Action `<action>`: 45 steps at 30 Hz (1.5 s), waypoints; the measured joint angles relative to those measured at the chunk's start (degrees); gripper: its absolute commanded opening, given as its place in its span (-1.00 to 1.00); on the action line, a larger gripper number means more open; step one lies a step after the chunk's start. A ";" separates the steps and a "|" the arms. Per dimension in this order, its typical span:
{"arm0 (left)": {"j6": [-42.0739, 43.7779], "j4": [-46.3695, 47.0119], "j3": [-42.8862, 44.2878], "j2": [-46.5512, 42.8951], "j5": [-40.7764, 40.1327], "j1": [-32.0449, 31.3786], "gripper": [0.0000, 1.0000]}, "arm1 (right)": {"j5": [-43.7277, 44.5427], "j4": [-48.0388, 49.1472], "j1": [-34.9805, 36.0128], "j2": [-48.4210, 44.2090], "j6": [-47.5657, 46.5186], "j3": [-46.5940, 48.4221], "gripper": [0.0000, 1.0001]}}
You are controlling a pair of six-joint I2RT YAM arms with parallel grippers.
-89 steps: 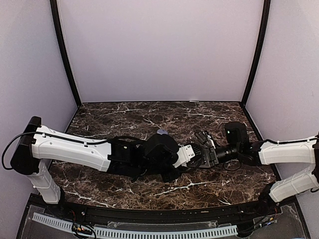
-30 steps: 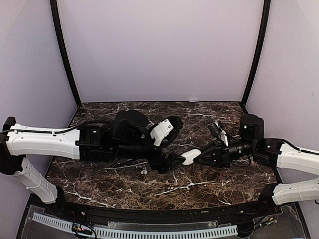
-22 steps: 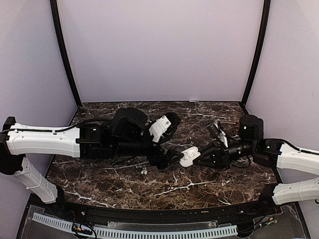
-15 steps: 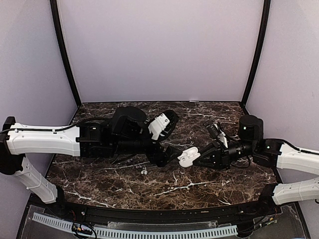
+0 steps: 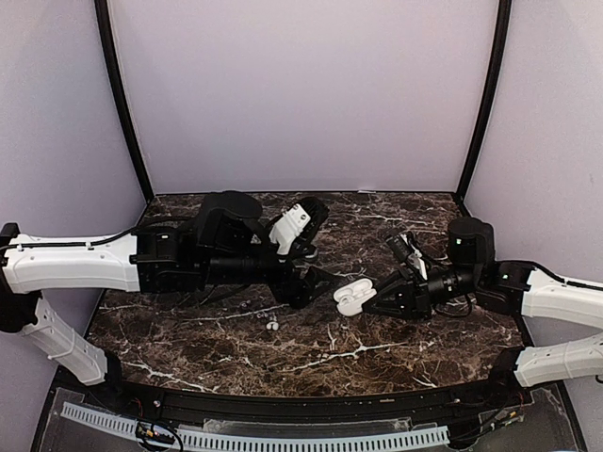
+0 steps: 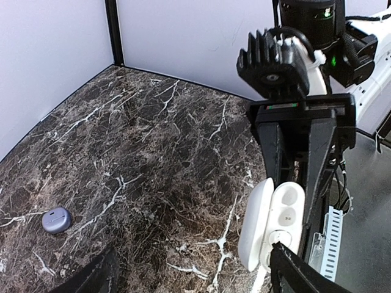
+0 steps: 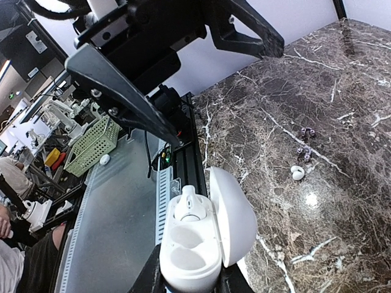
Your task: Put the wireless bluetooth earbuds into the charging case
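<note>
1. marble tabletop: dark stone with white veins. it carries the loose earbud, the purplish pieces and the lavender pebble.
2. right gripper: claw pressed in on the base of the white charging case, pinching it. it holds the case over the middle of the tabletop, a little toward the near edge.
3. white charging case, condition: lid swung open beside the body, and the two sockets face the left gripper.
4. seated white earbud: sits in one socket of the case. the other socket is bare.
5. loose white earbud: lies on the tabletop left of the case, toward the near edge, and neither claw touches it.
6. left gripper, condition: claw spread wide with nothing between its fingers. it is just beside the open case and apart from it.
7. purplish pieces: two small items on the tabletop just beside the loose white earbud, too small to tell more.
8. lavender pebble: rounded and closed, lying flat on the tabletop well apart from the case.
</note>
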 measured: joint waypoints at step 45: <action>-14.14 -21.77 -4.20 15.04 11.74 16.02 0.00 | -0.17 -0.09 0.00 -0.92 0.02 0.00 -1.00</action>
